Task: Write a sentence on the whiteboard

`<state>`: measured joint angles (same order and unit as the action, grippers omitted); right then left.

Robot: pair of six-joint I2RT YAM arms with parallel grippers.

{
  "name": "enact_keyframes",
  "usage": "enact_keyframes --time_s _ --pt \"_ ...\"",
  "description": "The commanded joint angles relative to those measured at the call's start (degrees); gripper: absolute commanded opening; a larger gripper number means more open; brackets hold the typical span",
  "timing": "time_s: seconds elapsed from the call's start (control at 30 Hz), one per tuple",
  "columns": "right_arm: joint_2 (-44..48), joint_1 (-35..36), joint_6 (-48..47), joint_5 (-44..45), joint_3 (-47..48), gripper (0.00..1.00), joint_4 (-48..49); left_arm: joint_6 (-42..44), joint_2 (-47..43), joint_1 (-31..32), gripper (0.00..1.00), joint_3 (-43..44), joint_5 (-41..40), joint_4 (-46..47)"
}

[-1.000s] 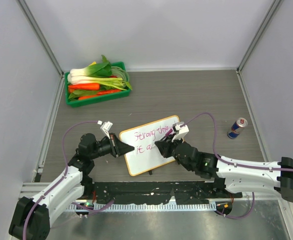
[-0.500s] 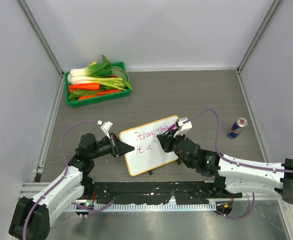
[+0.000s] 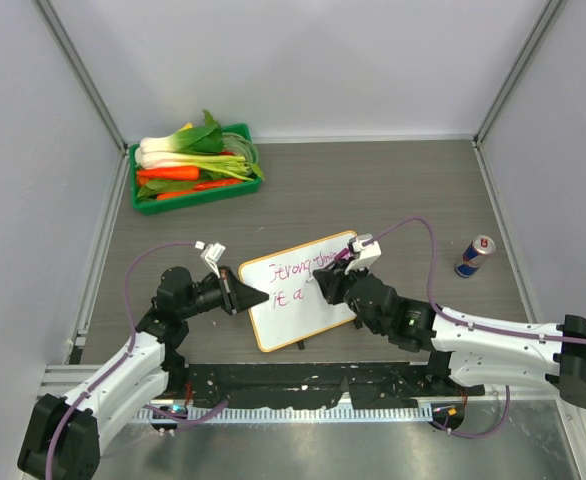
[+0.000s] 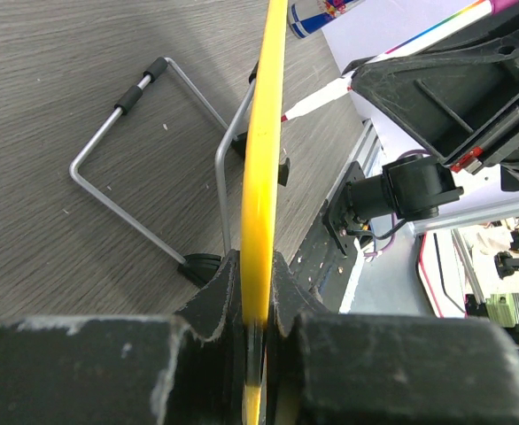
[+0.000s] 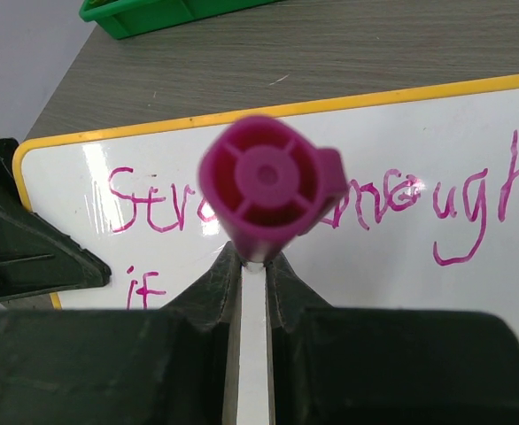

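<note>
The whiteboard [image 3: 295,316] with its yellow frame lies tilted at the table's near middle. The sentence [image 3: 291,270] is pink handwriting in two lines; in the right wrist view [image 5: 153,208] it reads "Stro…nough" over "if". My left gripper [image 3: 255,297] is shut on the board's left edge, seen edge-on as a yellow strip [image 4: 264,133] between its jaws [image 4: 255,283]. My right gripper [image 3: 329,283] is shut on a pink marker [image 5: 271,181] and holds it over the board's middle [image 5: 401,266]. The marker's white tip [image 4: 317,102] reaches the board's face; the marker hides the writing under it.
A green tray [image 3: 139,195] of vegetables stands at the back left. A drink can [image 3: 474,256] stands at the right. The board's wire stand [image 4: 144,177] lies on the table behind it. Grey walls close in the back and both sides.
My right gripper with the marker has shifted slightly up and back over the board's right half. The left gripper and the board have not moved.
</note>
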<state>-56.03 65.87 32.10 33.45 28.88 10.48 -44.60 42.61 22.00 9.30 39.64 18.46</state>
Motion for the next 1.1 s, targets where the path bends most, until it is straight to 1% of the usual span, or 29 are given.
enact_keyframes --time_s 0.0,0.53,0.8,1.07 --pt "0.48 -0.12 1.91 -0.58 -0.93 0.01 1.91 5.58 0.37 -0.47 0.00 -1.30 -4.31 -5.19" --pt "2.76 -0.12 5.70 -4.54 -5.41 0.01 -1.08 5.66 0.63 -0.38 0.00 -1.30 -4.39 -5.10" --pt "3.64 -0.12 5.35 -2.60 -4.63 0.01 -1.43 5.58 0.72 -0.47 0.00 -1.30 -4.39 -5.01" --pt "4.70 -0.12 2.10 1.00 -1.73 0.01 -1.69 5.58 0.63 -0.47 0.00 -1.30 -4.39 -5.10"
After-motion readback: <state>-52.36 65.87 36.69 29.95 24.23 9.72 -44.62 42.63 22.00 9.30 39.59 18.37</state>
